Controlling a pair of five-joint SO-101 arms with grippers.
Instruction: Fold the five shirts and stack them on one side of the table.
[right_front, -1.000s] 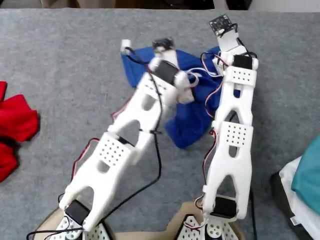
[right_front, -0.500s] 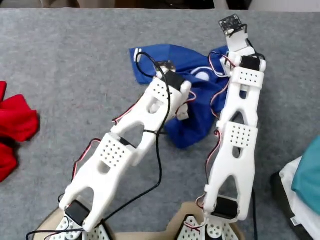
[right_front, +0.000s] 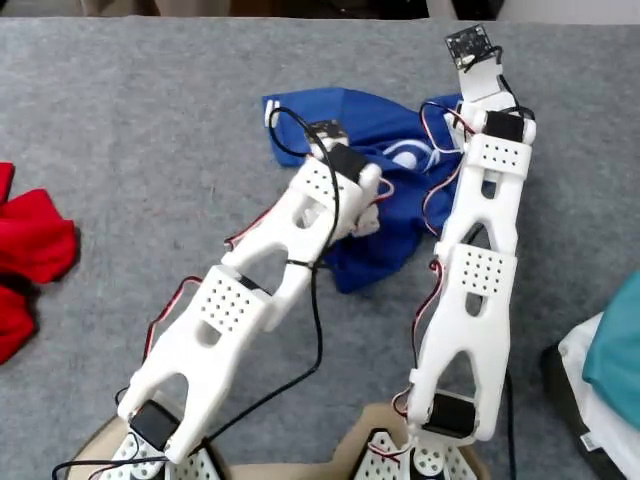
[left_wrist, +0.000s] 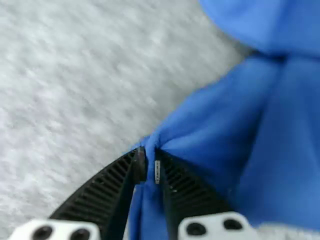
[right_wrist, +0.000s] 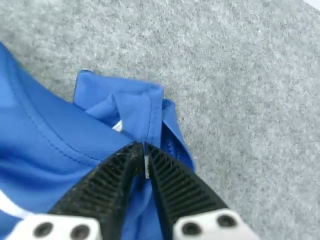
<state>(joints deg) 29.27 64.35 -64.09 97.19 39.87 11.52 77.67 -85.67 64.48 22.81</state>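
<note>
The blue shirt (right_front: 395, 235) lies bunched toward 12 o'clock on the bench (right_front: 120, 130). My left end effector (left_wrist: 147, 167) and right end effector (right_wrist: 141, 155) each pinch its fabric. I'd draw them apart evenly and low, flattening it before any fold.

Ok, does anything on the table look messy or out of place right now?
The blue shirt is bunched up mid-table, pinched by the left gripper and right gripper rather than lying flat. A red shirt sits crumpled at the left edge.
</note>
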